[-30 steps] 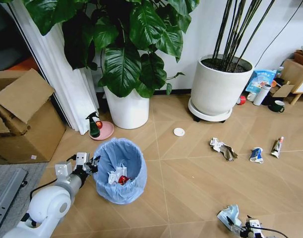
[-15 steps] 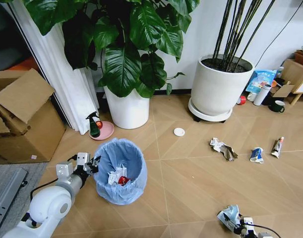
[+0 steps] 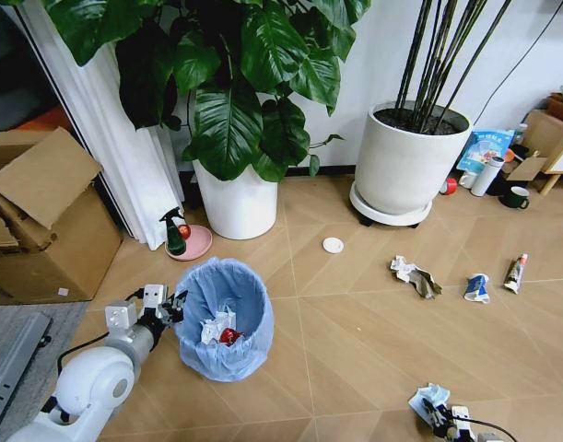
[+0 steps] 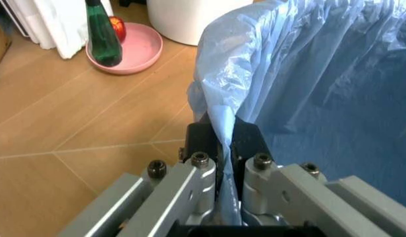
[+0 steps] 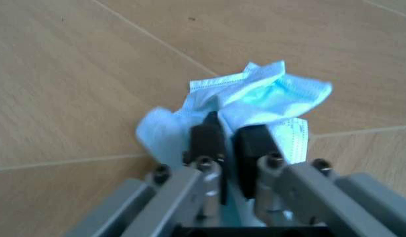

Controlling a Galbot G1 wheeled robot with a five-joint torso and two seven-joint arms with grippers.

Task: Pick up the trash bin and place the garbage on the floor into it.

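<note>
Grip checks held: my left gripper (image 4: 223, 148) was clamped on the trash bin (image 3: 224, 316) rim liner, bin beside it on the floor (image 3: 355, 341); my right gripper (image 5: 230, 143) pinched a crumpled blue mask (image 5: 256, 106). Advisable: lift cleanly, release over the opening.

Trash bin (image 3: 224, 318): crinkly translucent plastic liner; floor (image 3: 355, 331): matt wood-look.
</note>
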